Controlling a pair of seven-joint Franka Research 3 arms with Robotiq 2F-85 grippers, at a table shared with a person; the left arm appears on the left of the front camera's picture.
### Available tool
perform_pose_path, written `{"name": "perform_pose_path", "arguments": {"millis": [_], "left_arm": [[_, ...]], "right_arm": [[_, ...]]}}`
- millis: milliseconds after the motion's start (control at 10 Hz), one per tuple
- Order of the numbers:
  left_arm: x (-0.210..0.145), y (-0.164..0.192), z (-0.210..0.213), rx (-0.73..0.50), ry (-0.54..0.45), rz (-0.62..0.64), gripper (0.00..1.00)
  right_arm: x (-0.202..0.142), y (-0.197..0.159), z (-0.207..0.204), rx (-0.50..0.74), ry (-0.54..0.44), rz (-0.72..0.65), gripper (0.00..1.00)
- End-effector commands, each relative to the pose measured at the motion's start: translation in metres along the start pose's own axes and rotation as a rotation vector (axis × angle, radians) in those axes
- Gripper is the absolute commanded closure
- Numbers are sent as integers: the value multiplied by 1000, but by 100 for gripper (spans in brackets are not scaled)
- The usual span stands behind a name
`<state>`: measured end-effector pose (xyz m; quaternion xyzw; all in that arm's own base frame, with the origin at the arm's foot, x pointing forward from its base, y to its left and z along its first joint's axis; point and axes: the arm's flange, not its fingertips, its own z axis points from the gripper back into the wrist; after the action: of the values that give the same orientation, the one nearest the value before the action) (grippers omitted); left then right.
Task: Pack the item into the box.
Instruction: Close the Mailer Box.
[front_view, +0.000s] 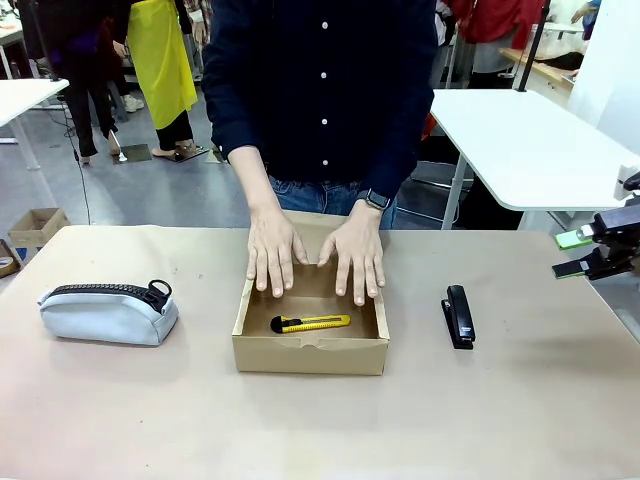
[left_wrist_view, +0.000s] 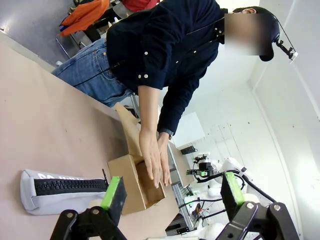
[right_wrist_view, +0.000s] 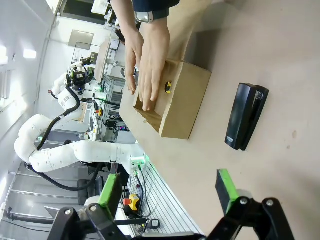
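The yellow utility knife (front_view: 311, 323) lies flat on the floor of the cardboard box (front_view: 310, 355), near the front wall, lengthwise along that wall, black end to picture left. Any marking on its body is too small to read. From the right wrist view a sliver of yellow (right_wrist_view: 168, 87) peeks over the box rim (right_wrist_view: 187, 102).

The box sits mid-table with its top uncovered, and the flap stands at the far side. The person leans in from across the table, both hands flat and fingers spread: the right hand (front_view: 272, 252) and the left hand (front_view: 355, 255) press palm-down over the far edge, fingertips reaching into the box. They grasp nothing. A dark watch (front_view: 376, 199) sits on the left wrist.

Right of the box, well apart, the black stapler (front_view: 459, 315) lies on the brown table (front_view: 120, 420); no lettering on it can be read. Far off to the other side rests the grey zippered pouch (front_view: 108, 310); in the left wrist view pale print runs along its side (left_wrist_view: 60, 192), too small to make out.

The right gripper (front_view: 572, 253) hangs at the table's right edge, green pads parted, nothing between them; its own camera shows the same (right_wrist_view: 170, 192). The left gripper (left_wrist_view: 173, 196) has its fingers spread wide above the pouch end of the table, holding nothing.
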<state>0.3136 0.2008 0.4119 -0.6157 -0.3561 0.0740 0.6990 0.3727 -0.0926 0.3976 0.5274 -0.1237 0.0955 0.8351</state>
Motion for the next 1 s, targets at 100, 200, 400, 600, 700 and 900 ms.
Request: {"name": "perform_pose_path", "arguments": {"millis": [100, 200, 400, 600, 700, 900], "left_arm": [[-3, -18, -32, 23, 145, -50, 0], [-6, -31, -67, 47, 218, -65, 0], [-16, -44, -143, 80, 353, -75, 0], [-38, -34, -219, 132, 482, -54, 0], [-47, -24, -246, 165, 496, -40, 0], [-49, -4, -279, 206, 517, 27, 0]], "right_arm": [[15, 16, -24, 22, -27, 28, 0], [38, 29, -50, 16, -88, 47, 0], [85, 44, -113, 48, -126, 1, 0], [109, 48, -166, 51, -106, -30, 0], [111, 47, -181, 81, -120, -46, 0], [107, 32, -195, 12, -109, -79, 0]]}}
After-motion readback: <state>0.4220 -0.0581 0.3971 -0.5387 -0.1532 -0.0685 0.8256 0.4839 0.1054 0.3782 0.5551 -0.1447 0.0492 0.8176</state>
